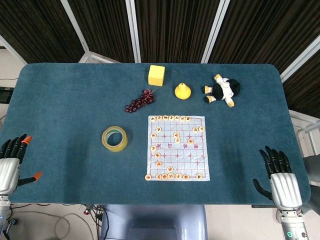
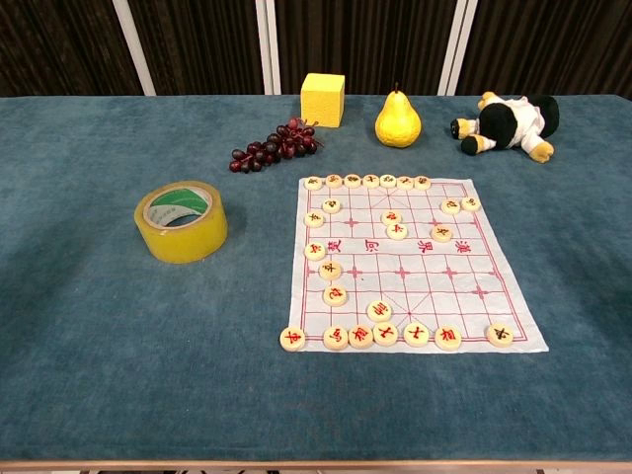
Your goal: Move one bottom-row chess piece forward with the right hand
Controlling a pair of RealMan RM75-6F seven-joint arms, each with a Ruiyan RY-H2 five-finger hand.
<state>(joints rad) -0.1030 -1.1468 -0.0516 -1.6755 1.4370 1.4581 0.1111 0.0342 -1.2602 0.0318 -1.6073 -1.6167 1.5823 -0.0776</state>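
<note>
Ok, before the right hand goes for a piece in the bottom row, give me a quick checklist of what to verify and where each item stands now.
1. Right hand free: ok, fingers apart, holding nothing, raised by the table's near right corner.
2. Left hand clear of the board: ok, at the far left edge.
3. Bottom row reachable: ok, nothing between it and the right hand.
4. Board sheet flat: ok, no visible curl.
5. Free square ahead of the rightmost bottom-row piece: ok.
6. Tape roll out of the way: ok, left of the board.

Dark pleated curtains (image 1: 175,27) with white frame bars (image 1: 132,30) hang at twelve o'clock behind the blue-carpeted table (image 1: 65,100); cables (image 1: 60,220) trail across pale floor at seven.
</note>
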